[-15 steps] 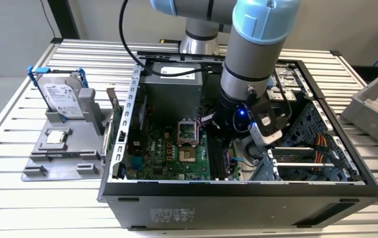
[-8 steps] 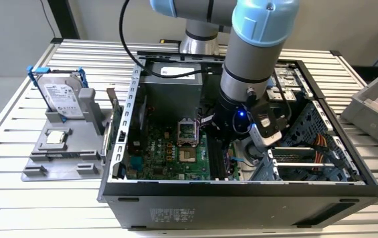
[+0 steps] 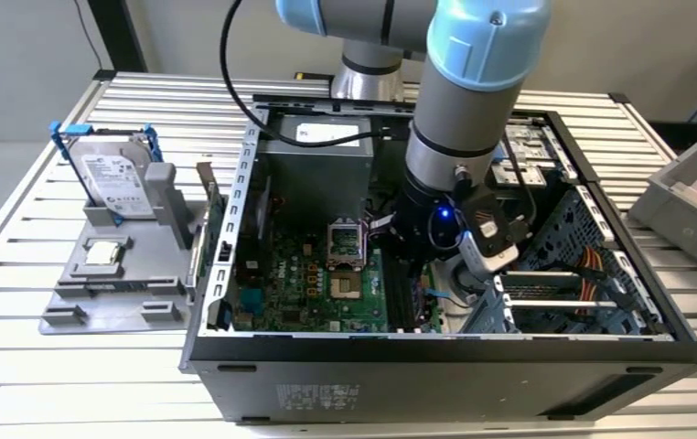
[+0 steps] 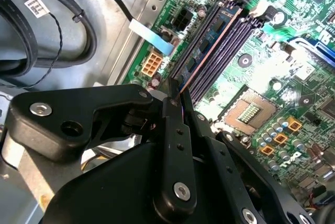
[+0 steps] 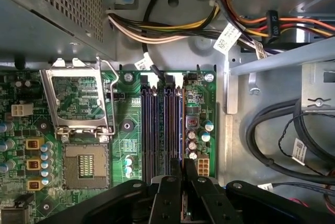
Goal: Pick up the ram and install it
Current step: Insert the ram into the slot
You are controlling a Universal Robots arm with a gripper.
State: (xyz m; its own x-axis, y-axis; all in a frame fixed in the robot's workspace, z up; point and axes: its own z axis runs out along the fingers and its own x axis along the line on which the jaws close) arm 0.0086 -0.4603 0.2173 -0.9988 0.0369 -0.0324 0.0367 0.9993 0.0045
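Seating the ram (image 4: 207,46) squarely matters; the gripper (image 4: 175,96) is pinched on its middle, and the stick stands edge-on over the slots (image 5: 162,130) at three o'clock of the CPU socket (image 5: 84,164); press evenly, without tilt.

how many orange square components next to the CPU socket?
3 orange square components in one row beside the CPU socket: one, one, one. End effector may hide more.

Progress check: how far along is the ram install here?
Done: the ram is picked up and inside the computer case. In hand: the gripper pinches its middle, with the stick lying along the outermost memory slot. Left: not yet released; full seating cannot be told.
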